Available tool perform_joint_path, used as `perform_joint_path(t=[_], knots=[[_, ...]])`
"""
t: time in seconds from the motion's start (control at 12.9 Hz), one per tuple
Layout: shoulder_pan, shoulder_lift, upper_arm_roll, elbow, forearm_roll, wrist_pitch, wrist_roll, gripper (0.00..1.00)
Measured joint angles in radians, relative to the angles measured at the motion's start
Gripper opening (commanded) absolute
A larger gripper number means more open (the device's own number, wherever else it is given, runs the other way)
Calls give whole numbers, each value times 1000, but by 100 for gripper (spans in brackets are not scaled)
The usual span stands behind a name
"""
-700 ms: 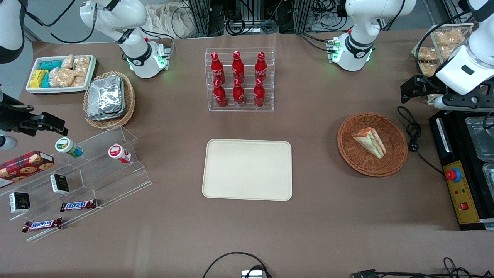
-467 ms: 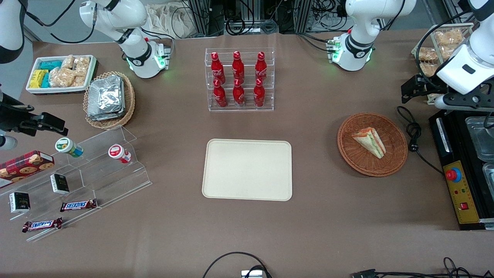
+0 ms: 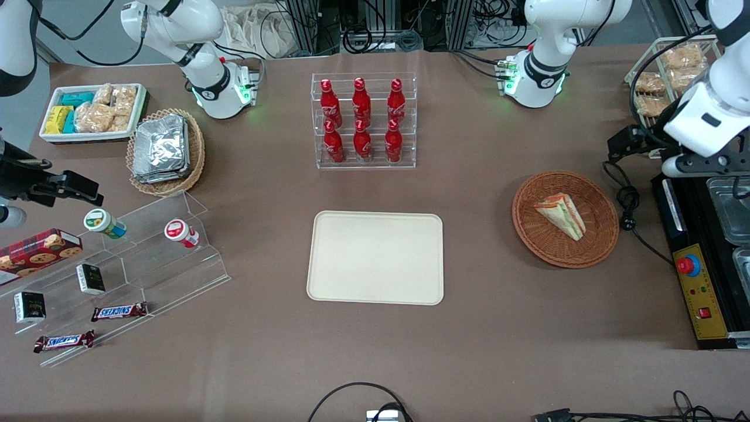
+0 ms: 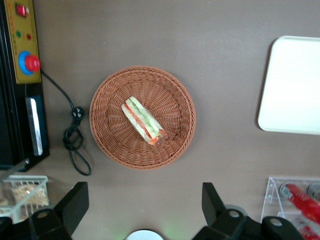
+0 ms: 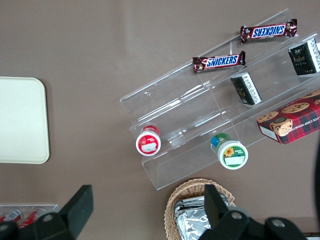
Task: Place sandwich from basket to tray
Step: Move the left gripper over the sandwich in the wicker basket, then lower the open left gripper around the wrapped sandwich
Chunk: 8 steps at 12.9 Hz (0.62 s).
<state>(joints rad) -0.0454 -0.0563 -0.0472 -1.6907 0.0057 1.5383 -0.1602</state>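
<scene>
1. Nearest the front camera among the task's things, the tray (image 3: 375, 258) is lying flat and bare at the middle of the table (image 3: 375, 363), waiting to receive the load.

2. A little farther back and toward the working arm's end of the table, the basket (image 3: 565, 218) is sitting well apart from the tray. The sandwich (image 3: 561, 215) is lying inside it on its side, near the middle of the weave, with its striped cut edge showing.

3. Farther again, the gripper (image 4: 142, 210) is hanging high above the table, apart from the basket and not over its middle. In the wrist view its two fingers (image 4: 75, 202) are standing wide apart, with nothing between them.

4. The step in hand appears to be the approach: the sandwich is not yet being touched.

5. The next move is probably calling for the arm to centre over the sandwich, turn the fingers to span the wedge's flat bread faces, and come down inside the basket's rim before closing gently, since soft bread is likely to squash.
</scene>
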Motion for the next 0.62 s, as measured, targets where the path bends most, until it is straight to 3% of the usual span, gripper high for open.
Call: perform_joint_path(t=[0.31, 0.62], knots=[[0, -7, -1, -162, 1, 148, -178, 100], [0, -64, 0, -442, 2, 421, -299, 100]])
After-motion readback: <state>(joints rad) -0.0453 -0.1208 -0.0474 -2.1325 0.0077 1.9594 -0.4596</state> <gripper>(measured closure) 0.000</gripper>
